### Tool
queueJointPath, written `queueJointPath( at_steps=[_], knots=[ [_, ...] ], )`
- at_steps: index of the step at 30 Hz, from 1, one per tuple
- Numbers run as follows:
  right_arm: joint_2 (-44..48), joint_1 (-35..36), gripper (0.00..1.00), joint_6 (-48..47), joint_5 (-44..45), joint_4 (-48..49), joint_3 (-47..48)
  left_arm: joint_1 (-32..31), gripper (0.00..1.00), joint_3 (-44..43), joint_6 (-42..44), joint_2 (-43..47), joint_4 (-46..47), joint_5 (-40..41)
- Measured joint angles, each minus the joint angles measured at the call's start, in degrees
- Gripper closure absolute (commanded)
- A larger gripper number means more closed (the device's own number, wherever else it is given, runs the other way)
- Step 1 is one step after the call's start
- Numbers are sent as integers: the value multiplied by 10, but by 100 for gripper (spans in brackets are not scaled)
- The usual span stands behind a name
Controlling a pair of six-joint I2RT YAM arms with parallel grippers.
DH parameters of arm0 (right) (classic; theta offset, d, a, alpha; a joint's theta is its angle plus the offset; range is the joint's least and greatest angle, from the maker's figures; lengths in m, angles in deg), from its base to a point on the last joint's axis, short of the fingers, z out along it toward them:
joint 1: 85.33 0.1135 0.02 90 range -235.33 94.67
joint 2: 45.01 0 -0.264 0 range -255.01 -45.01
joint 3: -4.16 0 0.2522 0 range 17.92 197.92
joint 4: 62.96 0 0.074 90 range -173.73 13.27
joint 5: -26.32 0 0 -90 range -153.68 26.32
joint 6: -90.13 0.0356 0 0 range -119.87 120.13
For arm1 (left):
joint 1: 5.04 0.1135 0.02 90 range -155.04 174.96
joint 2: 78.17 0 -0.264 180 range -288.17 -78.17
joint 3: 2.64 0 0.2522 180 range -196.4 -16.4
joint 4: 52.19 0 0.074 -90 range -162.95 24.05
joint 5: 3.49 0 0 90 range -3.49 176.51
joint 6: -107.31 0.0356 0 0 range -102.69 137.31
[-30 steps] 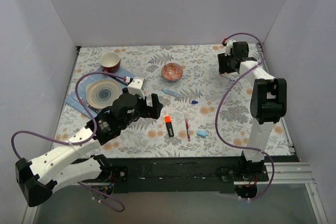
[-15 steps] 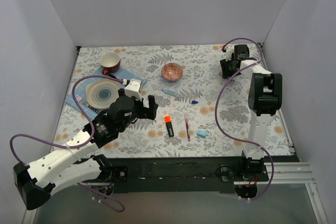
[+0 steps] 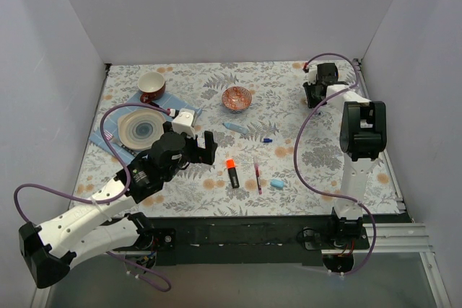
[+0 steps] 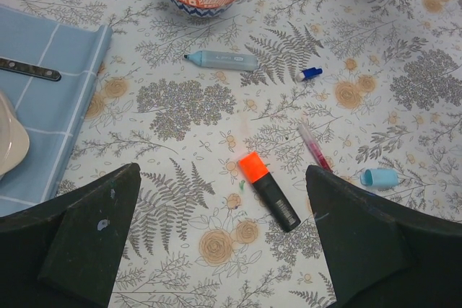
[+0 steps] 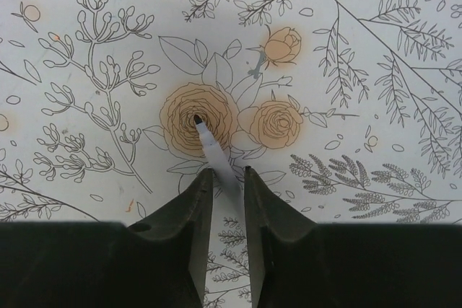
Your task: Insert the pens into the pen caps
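A stubby black marker with an orange end [image 3: 232, 172] lies at the front middle; it also shows in the left wrist view [image 4: 268, 191]. Next to it lie a thin magenta pen [image 3: 257, 175], a light blue cap [image 3: 277, 183], a light blue pen [image 3: 232, 128] and a tiny dark blue cap [image 3: 267, 140]. No separate orange cap shows. My left gripper [image 3: 201, 148] hangs open and empty just left of the marker, its jaws wide apart [image 4: 224, 250]. My right gripper [image 3: 315, 91] is at the back right, closing [image 5: 225, 172] on a thin white pen with a dark tip [image 5: 213, 151].
A red patterned bowl [image 3: 237, 98] stands at the back middle. A cup [image 3: 151, 84], a plate [image 3: 141, 128] and dark cutlery [image 4: 29, 70] sit on a blue cloth [image 4: 50, 99] at the left. White walls close three sides.
My left gripper has drawn back a little to the left. My right gripper has come down to the table and shifted slightly toward the front.
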Motion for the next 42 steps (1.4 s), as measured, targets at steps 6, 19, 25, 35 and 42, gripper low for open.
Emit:
queueJointPath(
  at_steps=[6,19,25,35,42],
  knots=[
    [23,18,77,17,38,11,-38,0,2,0,0,5,0,0],
    [122,68,99,124,68,23,-178,0,2,2,0,28,0,-2],
    [187,90,99,194,61,57,-271,0,2,4,-1,28,0,-22],
    [320,147,99,278,51,47,-413,0,16,5,-130,-10,46,-155],
    [478,175,99,327,6,33,-468,0,20,11,-210,-127,131,-254]
  ],
)
